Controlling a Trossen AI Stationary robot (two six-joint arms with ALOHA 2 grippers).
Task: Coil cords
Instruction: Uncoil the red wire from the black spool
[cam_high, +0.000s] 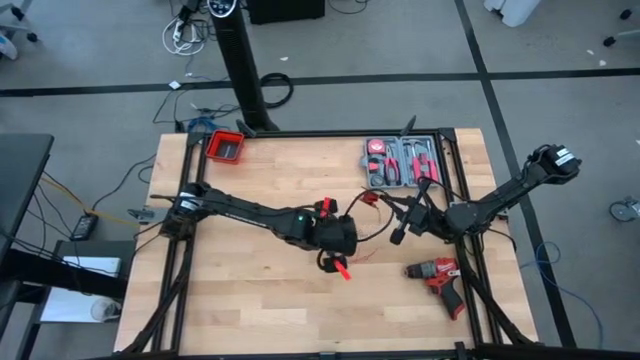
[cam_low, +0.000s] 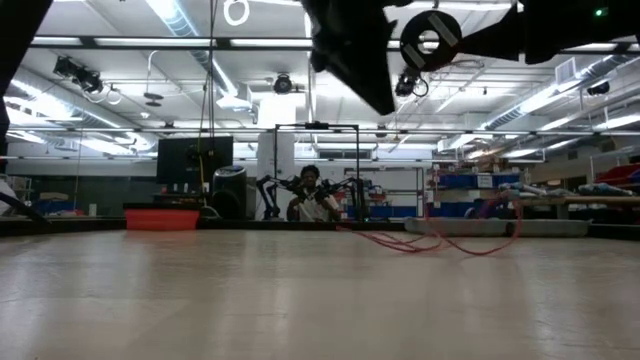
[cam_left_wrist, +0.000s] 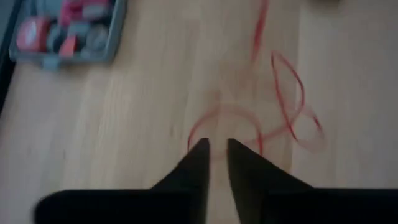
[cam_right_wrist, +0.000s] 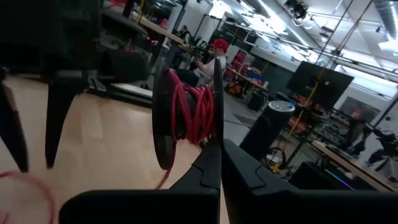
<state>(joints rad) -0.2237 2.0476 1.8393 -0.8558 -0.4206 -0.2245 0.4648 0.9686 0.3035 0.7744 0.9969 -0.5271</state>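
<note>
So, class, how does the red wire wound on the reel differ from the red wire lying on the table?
The wound wire sits in tight turns on a black reel; the loose wire sprawls in wide, open loops. The wound wire is held up off the table by the right hand; the loose wire lies only partly on the wood below the left hand, untouched. Both are thin and red.

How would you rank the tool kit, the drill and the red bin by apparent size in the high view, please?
1. Tool kit, clearly the largest.
2. Drill, which covers clearly more area seen from above than the red bin.
3. Red bin.
</note>
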